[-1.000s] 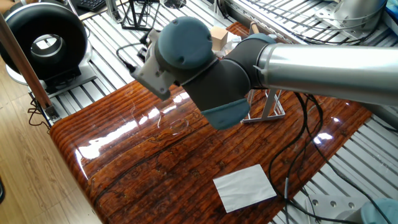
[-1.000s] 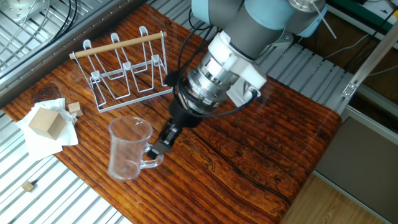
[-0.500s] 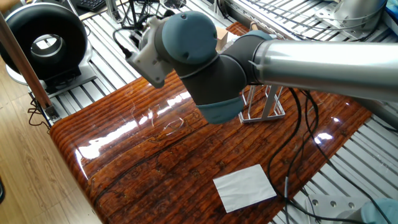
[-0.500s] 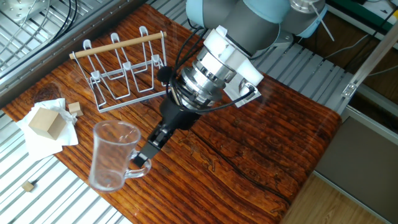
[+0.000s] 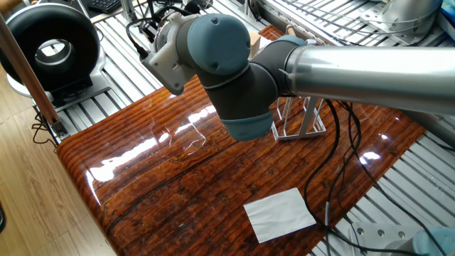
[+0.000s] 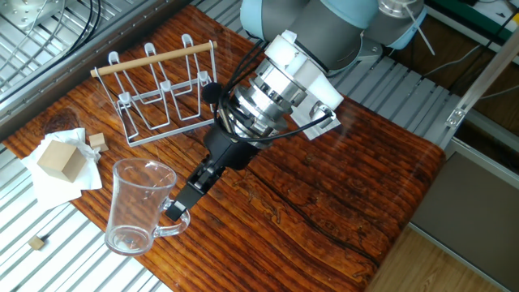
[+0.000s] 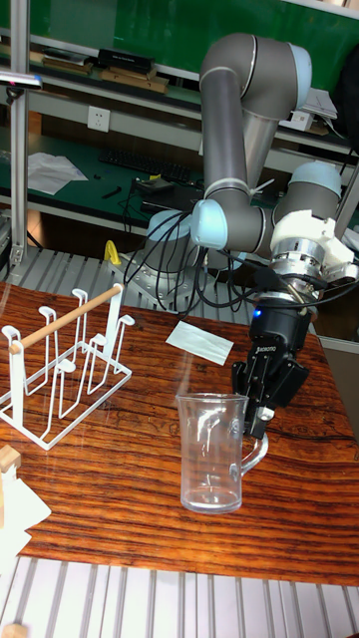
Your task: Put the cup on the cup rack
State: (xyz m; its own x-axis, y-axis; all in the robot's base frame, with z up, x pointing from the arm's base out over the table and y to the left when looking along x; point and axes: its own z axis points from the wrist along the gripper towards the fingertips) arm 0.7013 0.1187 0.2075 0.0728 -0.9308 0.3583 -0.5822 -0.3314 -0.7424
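Clamping the cup by its handle, the gripper has carried it higher and further from the cup rack — tilted above the table edge.

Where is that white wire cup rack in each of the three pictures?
One fixed view: mostly hidden behind the arm; part of the cup rack shows right of centre.
The other fixed view: upper left.
Tall fixed view: left edge, mid-height.
Shared landmark: the wooden table.

Small white lettering runs down the gripper body, too small to read.
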